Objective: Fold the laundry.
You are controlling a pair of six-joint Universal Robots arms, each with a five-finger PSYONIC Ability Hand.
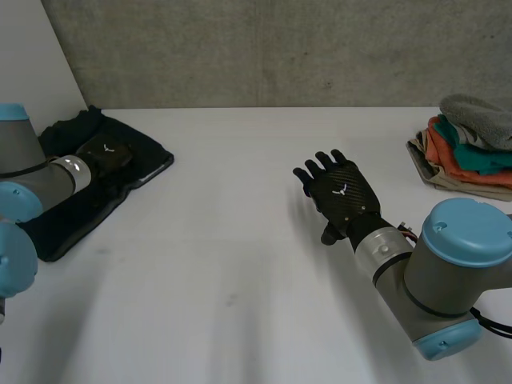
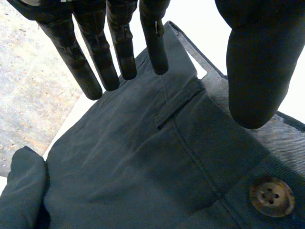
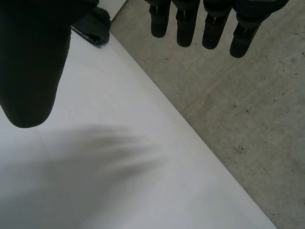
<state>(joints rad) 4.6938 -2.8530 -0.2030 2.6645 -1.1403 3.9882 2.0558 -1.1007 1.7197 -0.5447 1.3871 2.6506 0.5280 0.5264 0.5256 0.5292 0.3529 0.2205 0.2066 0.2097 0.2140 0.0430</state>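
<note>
head high over table (image 1: 240, 264), wrists close

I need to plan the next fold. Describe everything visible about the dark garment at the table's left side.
The dark trousers lie flat, partly folded, at the left edge of the table. The cloth looks like charcoal woven twill, lightly creased. The left wrist view shows the waistband with a belt loop and a brown four-hole button. The left hand is over the waistband, fingers straight; whether it presses the cloth is unclear.

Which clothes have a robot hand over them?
The dark trousers, under the left robot hand. The colourful pile lies untouched.
</note>
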